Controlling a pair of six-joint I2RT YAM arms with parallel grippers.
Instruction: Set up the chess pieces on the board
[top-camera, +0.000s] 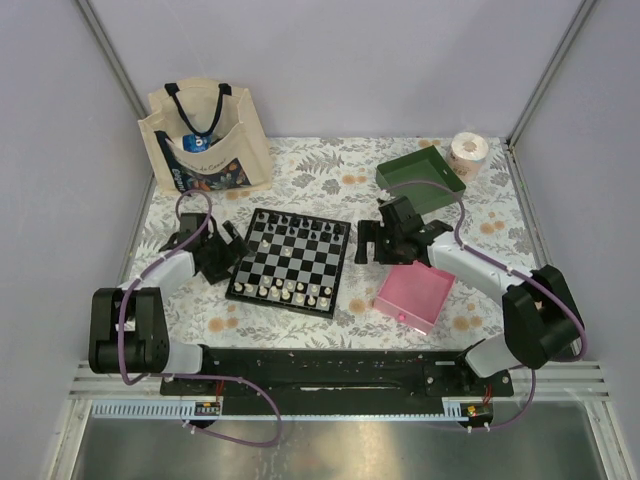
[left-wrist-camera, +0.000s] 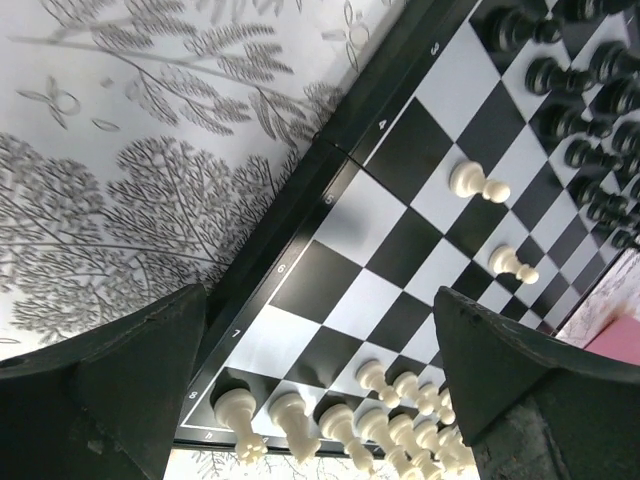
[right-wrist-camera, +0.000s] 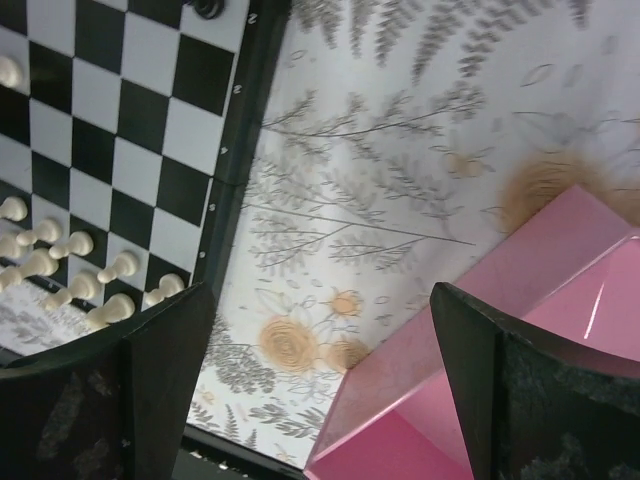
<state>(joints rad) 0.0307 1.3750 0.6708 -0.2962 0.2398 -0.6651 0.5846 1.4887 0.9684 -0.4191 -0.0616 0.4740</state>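
The board (top-camera: 296, 258) lies flat in the middle of the table. Black chess pieces (top-camera: 300, 229) fill its far rows and cream-white ones (top-camera: 290, 292) its near rows. My left gripper (top-camera: 222, 258) hovers open at the board's left edge. In the left wrist view, the left gripper (left-wrist-camera: 318, 295) is above the board (left-wrist-camera: 400, 240), with white pieces (left-wrist-camera: 340, 425) in rows below and two white pawns (left-wrist-camera: 478, 183) further out. My right gripper (top-camera: 375, 243) is open and empty beside the board's right edge. In the right wrist view, the right gripper (right-wrist-camera: 320, 300) hangs over bare tablecloth.
A pink tray (top-camera: 415, 293) sits right of the board, its corner (right-wrist-camera: 520, 300) under my right fingers. A green tray (top-camera: 420, 172) and a paper roll (top-camera: 468, 152) stand at the back right. A cream tote bag (top-camera: 205, 140) stands at the back left.
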